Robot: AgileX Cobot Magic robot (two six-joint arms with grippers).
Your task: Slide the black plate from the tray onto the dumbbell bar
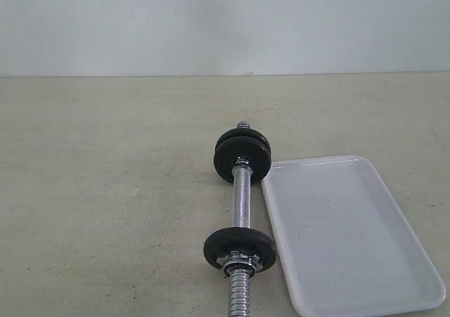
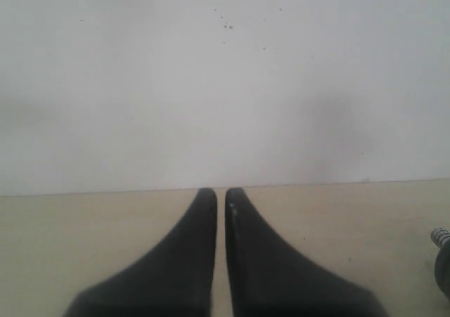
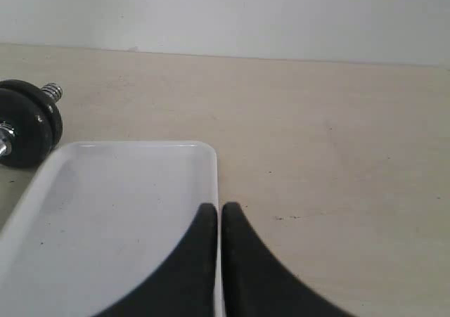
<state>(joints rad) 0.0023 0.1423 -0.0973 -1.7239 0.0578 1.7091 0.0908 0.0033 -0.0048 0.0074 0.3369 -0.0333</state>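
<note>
tray (image 1: 351, 233) sits just right of the dumbbell bar (image 1: 243, 197) on the counter (image 1: 105, 190); we see the black plate (image 1: 242, 155) on the bar's far end. left gripper (image 2: 221, 192) and right gripper (image 3: 219, 208) both clenched, empty.

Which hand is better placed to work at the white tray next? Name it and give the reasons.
Right, probably. The right hand, shut, has the tray just ahead of its tips. The left hand, also shut, faces bare table, with only an end of the dumbbell bar at its view's edge.
</note>
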